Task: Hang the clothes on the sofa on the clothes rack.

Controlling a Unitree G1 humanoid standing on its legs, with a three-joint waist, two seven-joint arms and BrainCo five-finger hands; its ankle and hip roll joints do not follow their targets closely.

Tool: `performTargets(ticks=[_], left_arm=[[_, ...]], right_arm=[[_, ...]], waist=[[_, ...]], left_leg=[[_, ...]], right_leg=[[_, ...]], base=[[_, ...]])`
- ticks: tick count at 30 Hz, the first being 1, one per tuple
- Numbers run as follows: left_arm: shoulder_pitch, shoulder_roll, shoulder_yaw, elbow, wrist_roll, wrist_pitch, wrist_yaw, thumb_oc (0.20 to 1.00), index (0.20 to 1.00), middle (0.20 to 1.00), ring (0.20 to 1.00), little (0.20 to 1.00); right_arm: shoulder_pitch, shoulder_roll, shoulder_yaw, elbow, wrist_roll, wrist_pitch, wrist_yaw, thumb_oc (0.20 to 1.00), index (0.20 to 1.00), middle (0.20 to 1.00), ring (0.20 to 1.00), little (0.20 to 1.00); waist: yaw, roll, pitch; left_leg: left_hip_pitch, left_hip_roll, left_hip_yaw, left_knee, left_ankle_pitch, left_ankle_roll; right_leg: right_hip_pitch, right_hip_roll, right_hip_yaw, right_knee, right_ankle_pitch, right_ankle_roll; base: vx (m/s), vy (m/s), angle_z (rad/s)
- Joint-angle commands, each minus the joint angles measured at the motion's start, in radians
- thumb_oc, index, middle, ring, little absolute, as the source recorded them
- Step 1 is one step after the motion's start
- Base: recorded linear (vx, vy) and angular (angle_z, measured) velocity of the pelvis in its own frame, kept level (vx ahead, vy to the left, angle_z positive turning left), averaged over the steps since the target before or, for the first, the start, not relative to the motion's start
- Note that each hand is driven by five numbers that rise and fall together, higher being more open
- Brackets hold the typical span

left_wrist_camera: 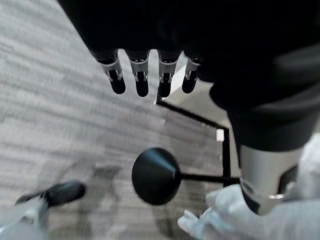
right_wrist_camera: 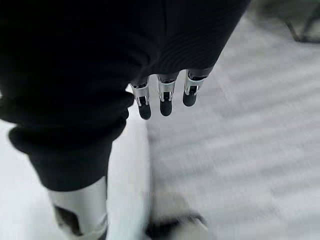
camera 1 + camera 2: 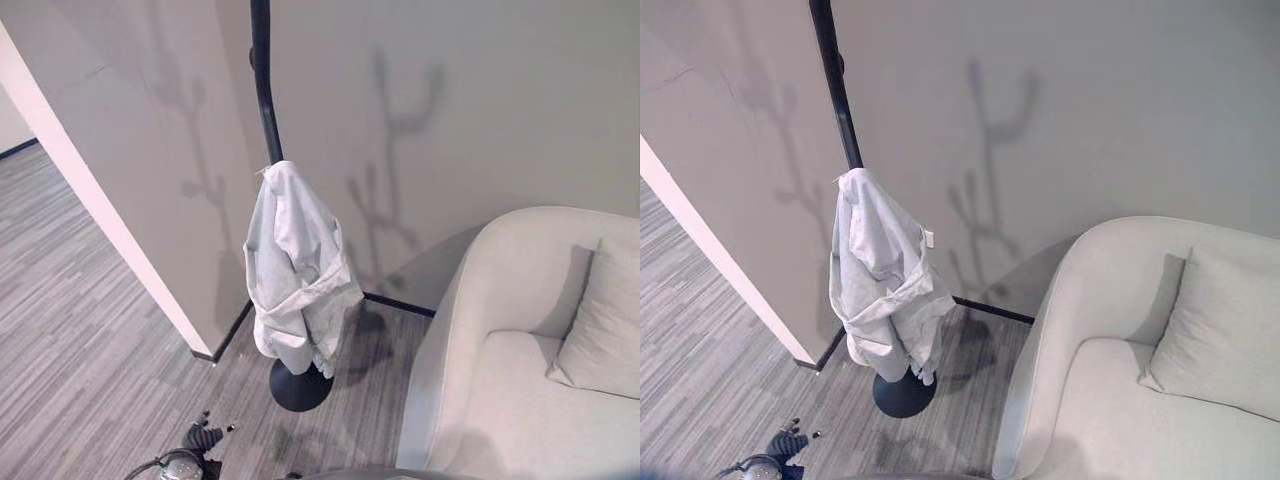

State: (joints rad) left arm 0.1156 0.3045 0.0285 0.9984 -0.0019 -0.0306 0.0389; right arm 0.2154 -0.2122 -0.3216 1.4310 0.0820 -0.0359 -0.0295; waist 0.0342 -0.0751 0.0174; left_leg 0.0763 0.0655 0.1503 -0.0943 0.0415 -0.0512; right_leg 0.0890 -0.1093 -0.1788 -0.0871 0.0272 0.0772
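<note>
- white shirt (image 3: 296, 270) is draped on the black coat rack (image 3: 262, 90), off the sofa (image 3: 520, 340)
- left hand (image 1: 150, 75) and right hand (image 2: 162, 97) hang relaxed, holding nothing
- job looks pretty much done, I think

Right hand (image 2: 150, 65) fingers (image 2: 165, 102) straight, holding nothing, above grey striped floor (image 2: 250, 140); pale sofa edge (image 2: 132, 170) beside.

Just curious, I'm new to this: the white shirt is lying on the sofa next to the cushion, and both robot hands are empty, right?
Not quite. The white shirt hangs on the black clothes rack, as the left eye view shows; the sofa holds only its cushion. Both hands, left hand and right hand, are indeed empty.
</note>
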Motion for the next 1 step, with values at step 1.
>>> performTargets(ticks=[1], left_arm=[[-0.061, -0.024, -0.014, -0.011, -0.032, -0.037, -0.008, 1.0, 1.0, 1.0, 1.0, 1.0]], right_arm=[[-0.072, -0.042, 0.011, -0.023, 0.033, -0.014, 0.028, 1.0, 1.0, 1.0, 1.0, 1.0]], waist=[[0.001, 0.077, 0.039]], left_leg=[[0.032, 0.035, -0.005, 0.007, -0.024, -0.013]], right_leg=[[0.014, -0.063, -0.013, 0.002, 0.119, -0.028]], base=[[0.0, 0.0, 0.0]])
